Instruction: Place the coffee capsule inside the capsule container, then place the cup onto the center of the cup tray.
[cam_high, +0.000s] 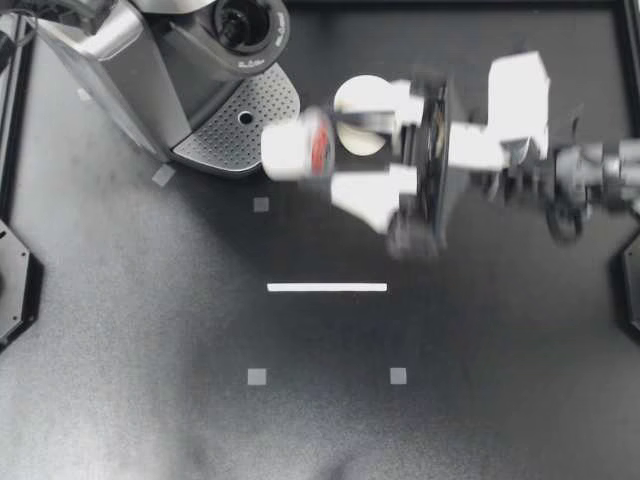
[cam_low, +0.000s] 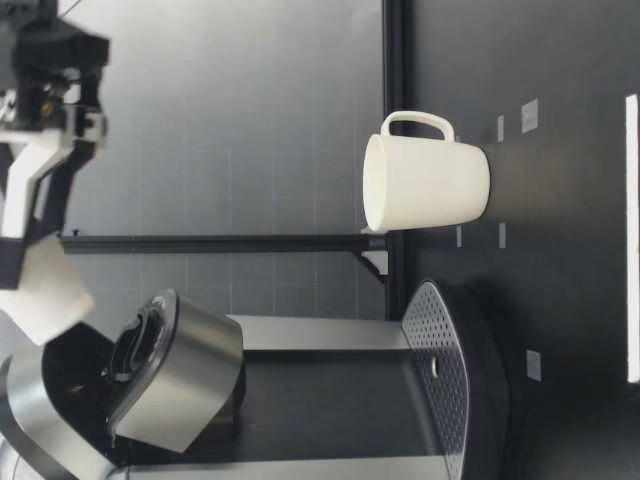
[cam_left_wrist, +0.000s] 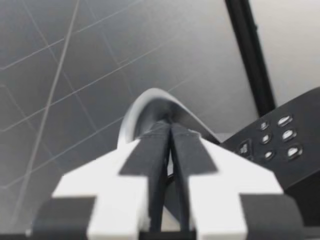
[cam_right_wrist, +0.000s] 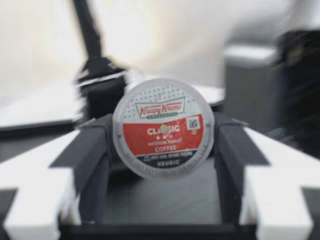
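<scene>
a: status of the right end effector (cam_high: 345, 147)?
b: clamped on the small white plastic coffee capsule with the red-printed foil lid (cam_high: 298, 145), one finger on each side wall, high above the dark bench (cam_high: 150, 330). the dark round capsule container (cam_high: 243, 24) of the grey coffee machine (cam_high: 150, 70) lies at 11 o'clock from the capsule.
a: handling?
b: judged light and thin-walled. squeeze gently and keep off the foil. the white ceramic mug (cam_high: 352, 92), at 1 o'clock from the capsule, looks stiff, heavier and glazed. take it by the rim wall or the handle.
a: left end effector (cam_left_wrist: 170, 137)?
b: fingers together, empty.
</scene>
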